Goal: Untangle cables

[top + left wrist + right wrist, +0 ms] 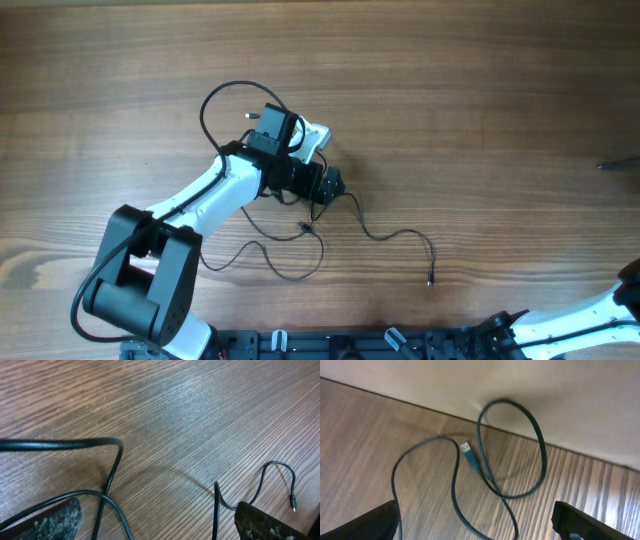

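Observation:
Thin black cables lie loose on the wooden table: a squiggle near the front and a strand ending in a small plug. My left gripper stands open low over them. In the left wrist view three strands cross the gap between its fingers, and the plug end lies to the right. My right gripper is open above a separate dark-green cable with a flat plug, and touches nothing.
The left arm reaches from the front left to the table's middle. The right arm sits at the front right corner. A dark tip of the right gripper pokes in at the right edge. A pale wall borders the table behind the green cable.

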`<state>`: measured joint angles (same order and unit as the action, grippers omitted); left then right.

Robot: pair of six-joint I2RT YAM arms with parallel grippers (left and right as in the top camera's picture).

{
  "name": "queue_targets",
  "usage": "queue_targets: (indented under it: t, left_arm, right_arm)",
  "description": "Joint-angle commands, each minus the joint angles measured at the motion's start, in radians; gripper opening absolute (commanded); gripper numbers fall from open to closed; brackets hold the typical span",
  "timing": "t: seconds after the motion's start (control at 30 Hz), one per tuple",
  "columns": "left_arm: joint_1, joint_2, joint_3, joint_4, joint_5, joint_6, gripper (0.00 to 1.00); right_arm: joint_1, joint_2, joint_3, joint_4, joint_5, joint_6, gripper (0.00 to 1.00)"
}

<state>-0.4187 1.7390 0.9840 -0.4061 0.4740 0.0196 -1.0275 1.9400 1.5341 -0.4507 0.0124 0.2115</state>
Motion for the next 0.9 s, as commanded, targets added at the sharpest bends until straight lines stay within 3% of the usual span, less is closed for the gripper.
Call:
queue_targets:
  t: [0.0, 0.37, 0.47, 0.6, 0.63, 0.87]
  left_arm:
    - [-0.005, -0.014, 0.013, 0.007, 0.019, -0.01, 1.0]
    - [-0.005, -0.014, 0.013, 0.007, 0.019, -0.043, 1.0]
    - [-0.005, -0.014, 0.013, 0.007, 0.019, -0.071, 1.0]
    - [-0.005, -0.014, 0.013, 0.011, 0.014, -0.08, 1.0]
    - [-0.005, -0.014, 0.013, 0.011, 0.014, -0.08, 1.0]
    - [-0.005, -0.005, 0.013, 0.01, -0.027, -0.08, 1.0]
  right_arm:
    - [0.001, 0.023, 0.01, 0.021, 0.028, -0.029, 1.0]
    - [-0.005, 0.165, 0.01, 0.164, 0.076, -0.058, 1.0]
    - [-0.004, 0.192, 0.01, 0.185, 0.026, -0.092, 0.75]
    - [0.002, 0.2, 0.01, 0.171, -0.164, -0.183, 0.1]
    - [0.006, 0.2, 0.01, 0.151, -0.182, -0.182, 0.05]
    - [0.1, 0.2, 0.01, -0.07, -0.187, -0.185, 0.05]
